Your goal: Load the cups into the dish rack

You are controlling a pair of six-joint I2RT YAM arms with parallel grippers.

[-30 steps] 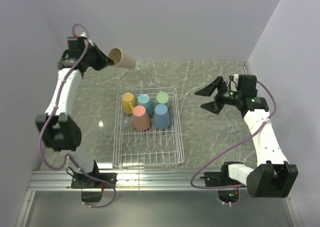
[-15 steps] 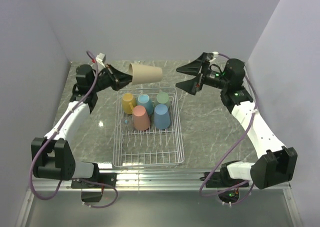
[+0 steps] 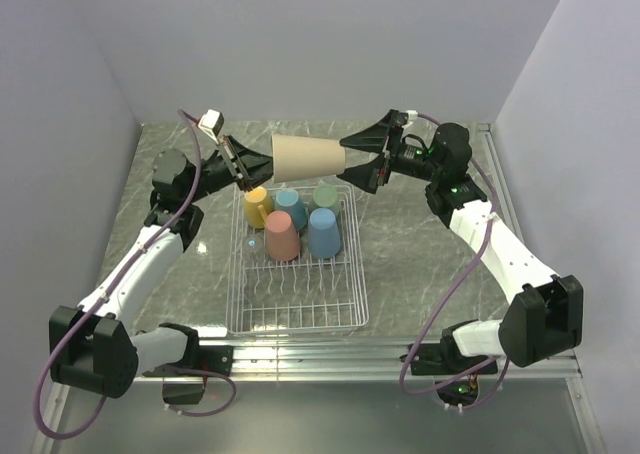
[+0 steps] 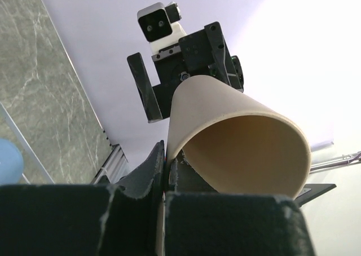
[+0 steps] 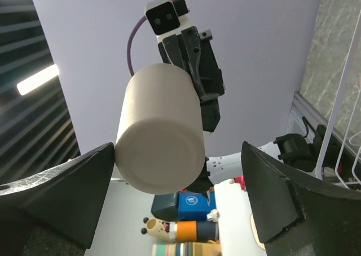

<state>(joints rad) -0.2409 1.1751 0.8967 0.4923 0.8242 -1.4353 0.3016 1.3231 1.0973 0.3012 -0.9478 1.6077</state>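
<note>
A beige cup (image 3: 305,157) hangs on its side above the far end of the dish rack (image 3: 358,274). My left gripper (image 3: 264,162) is shut on its rim, one finger inside the mouth and one outside (image 4: 152,171). The cup's closed base (image 5: 161,154) points at my right gripper (image 3: 350,161), which is open, its fingertips level with that base on either side and apart from it. In the rack stand a yellow mug (image 3: 256,204), a light-blue mug (image 3: 290,206), a green cup (image 3: 324,196), a blue cup (image 3: 323,232) and a salmon-pink cup (image 3: 282,236), all mouth down.
The rack's near half (image 3: 300,309) holds no cups. Marble tabletop (image 3: 420,254) lies on both sides of the rack. Walls close the back and both sides, and a metal rail (image 3: 300,359) runs along the near edge.
My left arm has swung the beige cup from the back left corner to above the rack's far end. My right arm has come in from the right, its wide jaws now at the cup's base.
</note>
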